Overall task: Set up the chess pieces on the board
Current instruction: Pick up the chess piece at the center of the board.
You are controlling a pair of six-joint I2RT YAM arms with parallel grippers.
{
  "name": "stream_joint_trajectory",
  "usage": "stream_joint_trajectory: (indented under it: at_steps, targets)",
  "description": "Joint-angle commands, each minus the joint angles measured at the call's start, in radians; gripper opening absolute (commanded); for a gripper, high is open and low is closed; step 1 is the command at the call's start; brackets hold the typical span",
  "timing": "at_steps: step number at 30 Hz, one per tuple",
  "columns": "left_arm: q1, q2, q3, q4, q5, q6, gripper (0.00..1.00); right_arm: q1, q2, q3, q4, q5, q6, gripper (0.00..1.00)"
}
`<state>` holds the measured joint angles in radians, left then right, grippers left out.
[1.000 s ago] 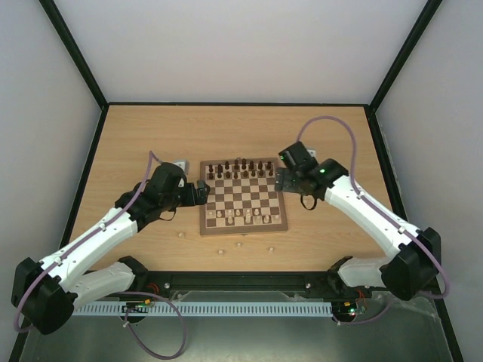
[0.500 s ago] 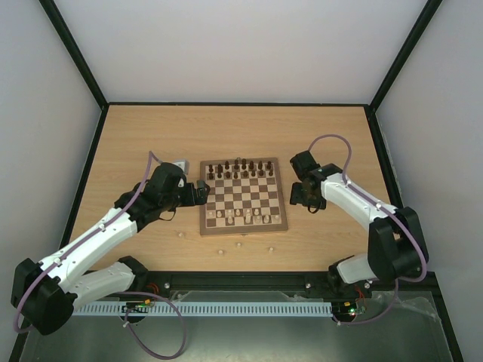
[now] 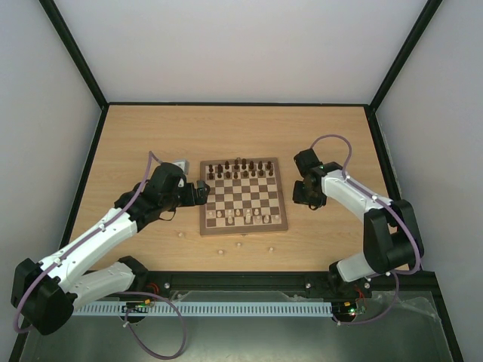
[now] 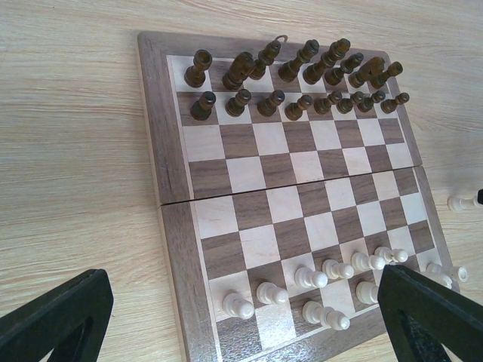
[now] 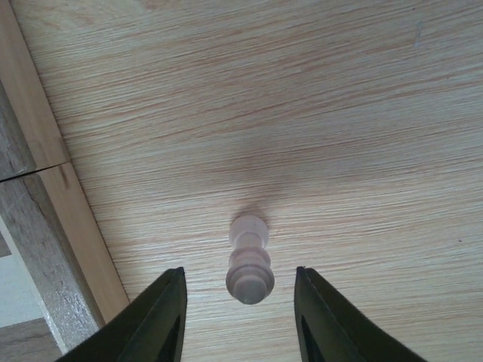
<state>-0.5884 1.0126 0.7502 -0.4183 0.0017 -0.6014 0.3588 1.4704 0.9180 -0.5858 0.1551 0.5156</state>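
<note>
Near the desk's near edge, between the arm bases and the board (image 3: 243,225), four loose pale pieces (image 3: 220,250) sit scattered on the bare wood. The board itself lies flat at the middle of the desk. On its near rows stand pale chess pieces (image 4: 311,277), one row nearly full, the nearest row only partly filled. At the board's left edge hovers the left tool (image 3: 202,191), its fingers (image 4: 56,317) spread as wide as they go and holding nothing. Just off the board's right edge, the right tool (image 5: 238,286) hangs low over the desk, its jaws partly drawn in on either side of a pale pawn (image 5: 250,268) that stands on the desk. A gap shows on both sides, so the pawn is not gripped. Along the board's far edge, the dark pieces (image 4: 270,102) stand in two rows.
</note>
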Motion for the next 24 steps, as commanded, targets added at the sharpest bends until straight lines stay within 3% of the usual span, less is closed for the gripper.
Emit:
stream_joint_trajectory:
  at_steps: [1, 5, 10, 15, 20, 24]
  targets:
    - [0.008, -0.01, -0.012, -0.009, 0.008, 0.013, 0.99, -0.017, 0.029, 0.0, -0.016, -0.023, -0.023, 0.37]
    - [0.007, -0.008, -0.012, -0.01, 0.006, 0.012, 0.99, -0.018, 0.037, -0.003, -0.01, -0.026, -0.026, 0.33]
    - [0.007, -0.007, -0.01, -0.01, 0.004, 0.008, 0.99, -0.018, 0.043, 0.0, -0.016, -0.021, -0.026, 0.17]
    - [0.009, -0.007, -0.01, -0.011, 0.004, 0.008, 0.99, -0.017, 0.01, 0.022, -0.046, -0.007, -0.03, 0.1]
    - [0.009, -0.012, -0.002, -0.024, -0.008, -0.003, 0.99, 0.025, -0.078, 0.107, -0.117, -0.008, -0.028, 0.08]
    - [0.01, -0.037, 0.004, -0.038, -0.033, -0.021, 0.99, 0.144, -0.111, 0.214, -0.182, -0.034, -0.003, 0.08]
